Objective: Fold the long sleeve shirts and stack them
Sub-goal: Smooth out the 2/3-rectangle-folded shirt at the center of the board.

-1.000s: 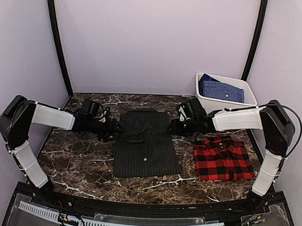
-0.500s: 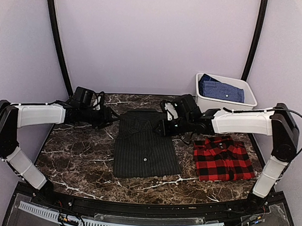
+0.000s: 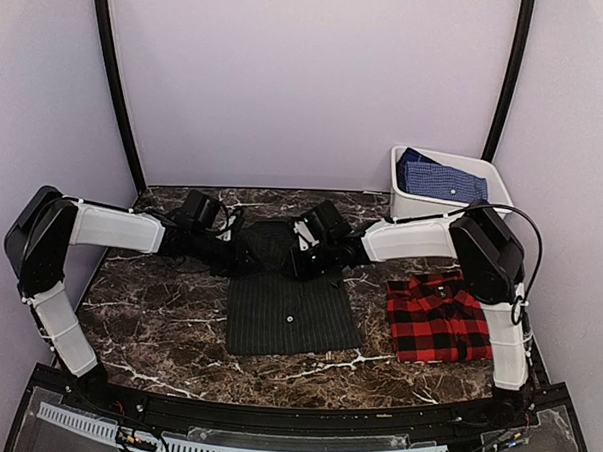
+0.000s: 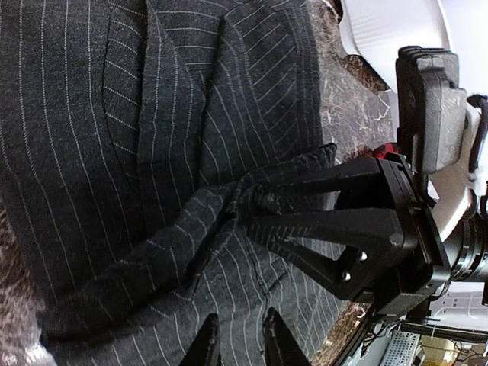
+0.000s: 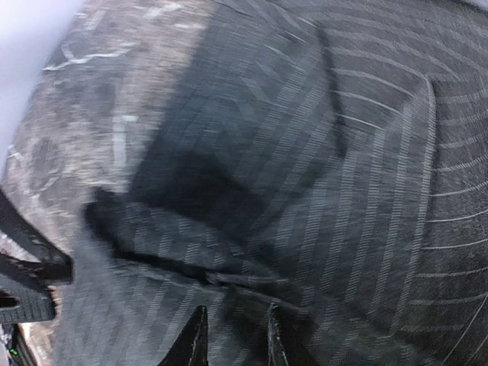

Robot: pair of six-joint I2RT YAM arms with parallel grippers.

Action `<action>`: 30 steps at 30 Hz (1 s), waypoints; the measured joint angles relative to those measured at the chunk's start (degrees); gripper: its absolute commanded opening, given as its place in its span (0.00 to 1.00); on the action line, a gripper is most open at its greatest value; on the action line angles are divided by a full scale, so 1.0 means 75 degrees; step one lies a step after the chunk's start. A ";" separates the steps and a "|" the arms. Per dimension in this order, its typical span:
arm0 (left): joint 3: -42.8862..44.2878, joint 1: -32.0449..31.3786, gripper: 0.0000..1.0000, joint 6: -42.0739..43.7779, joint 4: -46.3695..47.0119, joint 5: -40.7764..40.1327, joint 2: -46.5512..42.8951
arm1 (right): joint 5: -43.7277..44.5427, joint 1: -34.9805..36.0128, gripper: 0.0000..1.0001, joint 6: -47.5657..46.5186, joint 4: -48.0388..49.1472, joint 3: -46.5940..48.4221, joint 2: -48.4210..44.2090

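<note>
Charcoal pinstripe shirt [image 3: 293,308] lies mid-table, button side up, collar end away from my bases. The near part is flat and the far end is bunched. My right pincer [image 4: 253,207] is closing on a raised ridge of cloth near the collar; the left wrist view shows both its fingers converging on that fold. My left pincer [image 3: 244,254] is at the same end, just beside it. Its fingers are close together over the cloth, but I can't tell if they hold anything.

Red plaid shirt [image 3: 440,320] sits folded on the table [image 3: 157,320] to the right, apart from the pinstripe one. White bin [image 3: 432,207] holding a blue checked shirt [image 3: 442,179] is at the far right.

Risks, my read:
- If only one side is gripped, the shirt could drag or skew rather than fold.
- The pinch may catch the top layer only, so the back layer would stay down and wrinkle.
- The pincers are very near each other, and a small inward move could knock them together.
- The right wrist view is blurred, so there's no grip check from there.
</note>
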 measured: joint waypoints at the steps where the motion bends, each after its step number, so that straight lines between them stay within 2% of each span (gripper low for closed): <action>1: 0.0160 0.0003 0.20 0.0000 0.0032 0.0038 0.0303 | -0.0012 -0.0117 0.26 0.0003 -0.0073 0.0076 0.0189; 5: 0.0831 0.0006 0.21 0.0052 0.0093 0.0067 0.1370 | -0.0149 -0.0460 0.33 0.0006 -0.0251 0.0402 0.0676; 11: 0.1699 0.0038 0.21 0.0198 -0.0058 -0.0236 0.2430 | -0.0160 -0.0580 0.42 -0.0093 -0.0487 0.1052 0.0632; 16: 0.1903 0.0105 0.22 0.0274 -0.0117 -0.0414 0.2684 | -0.0117 -0.0580 0.38 -0.0201 -0.0606 0.0988 0.0195; 22: 0.2110 0.0143 0.22 0.0396 -0.0210 -0.0481 0.2798 | -0.0105 -0.0589 0.35 -0.0169 -0.0251 -0.0160 -0.0691; 27: 0.2457 0.0149 0.23 0.0560 -0.0312 -0.0466 0.3019 | -0.0093 -0.0641 0.33 0.0026 -0.0052 -0.0968 -0.0650; 30: 0.2521 0.0149 0.27 0.0627 -0.0356 -0.0455 0.3048 | 0.0038 -0.0711 0.33 0.0251 -0.0026 -0.1177 -0.0527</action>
